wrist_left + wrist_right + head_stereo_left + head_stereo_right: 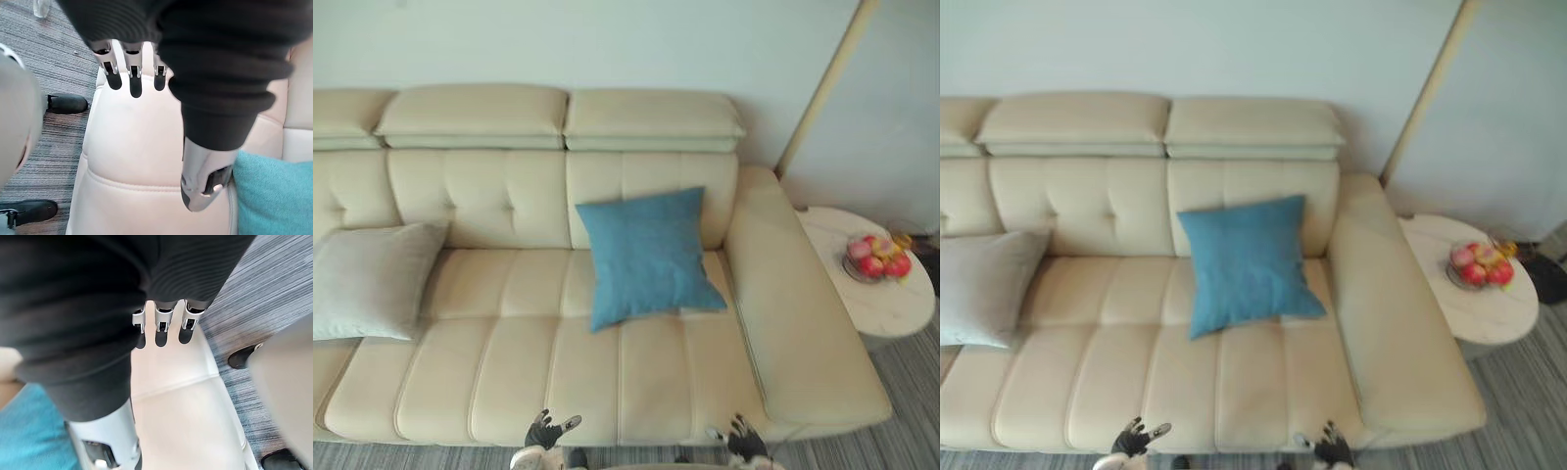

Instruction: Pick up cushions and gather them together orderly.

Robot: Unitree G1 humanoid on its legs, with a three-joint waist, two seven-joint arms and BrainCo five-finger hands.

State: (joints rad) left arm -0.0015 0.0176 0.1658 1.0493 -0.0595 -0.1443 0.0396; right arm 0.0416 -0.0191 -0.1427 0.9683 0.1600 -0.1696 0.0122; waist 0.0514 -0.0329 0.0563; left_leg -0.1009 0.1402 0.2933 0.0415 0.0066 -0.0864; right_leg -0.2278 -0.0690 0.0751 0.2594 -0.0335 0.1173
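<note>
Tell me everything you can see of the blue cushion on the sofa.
The blue cushion is square, teal-blue, of plain woven-looking fabric. It stands tilted back, its top against the cream backrest, its lower edge on the seat, near the right armrest, and slightly askew. Nothing lies on it; the left hand and right hand, both open, are at the seat's front edge, apart from it.

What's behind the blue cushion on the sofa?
The blue square fabric cushion leans against the cream leather sofa's tufted backrest, which shows above and beside it. The patch of backrest directly behind the cushion is covered, so anything tucked there cannot be seen.
</note>
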